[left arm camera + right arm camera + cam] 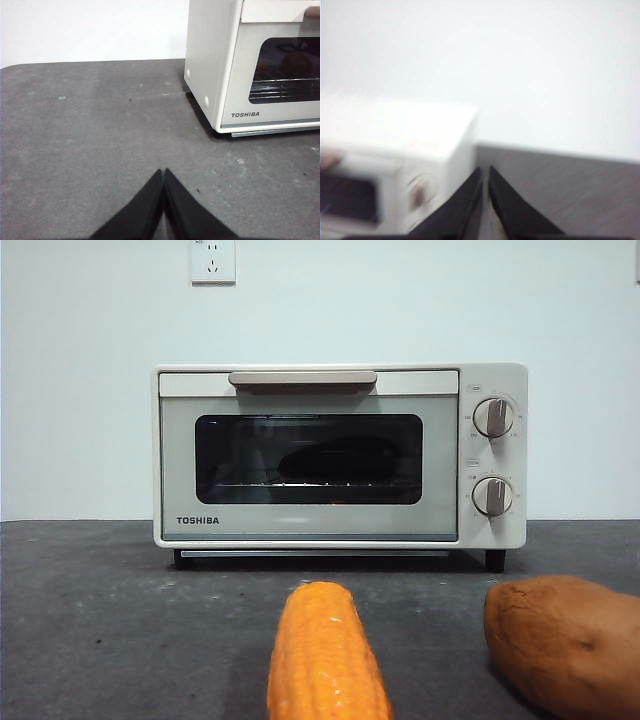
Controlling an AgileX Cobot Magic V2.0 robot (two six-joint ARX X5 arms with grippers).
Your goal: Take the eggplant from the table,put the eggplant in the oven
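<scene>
The cream-white TOSHIBA oven (340, 455) stands at the back of the dark grey table (100, 620) with its glass door closed. Behind the glass a long dark shape, the eggplant (335, 460), lies on the wire rack. My left gripper (164, 175) is shut and empty, low over bare table in front of and beside the oven (250, 65). My right gripper (484, 172) is shut and empty too, raised beside the oven's (395, 165) knob end in a blurred view. Neither arm shows in the front view.
An orange-yellow corn cob (328, 655) lies at the front centre of the table, and a brown sweet potato (565, 640) sits at the front right. A white wall with a socket (212, 260) stands behind the oven.
</scene>
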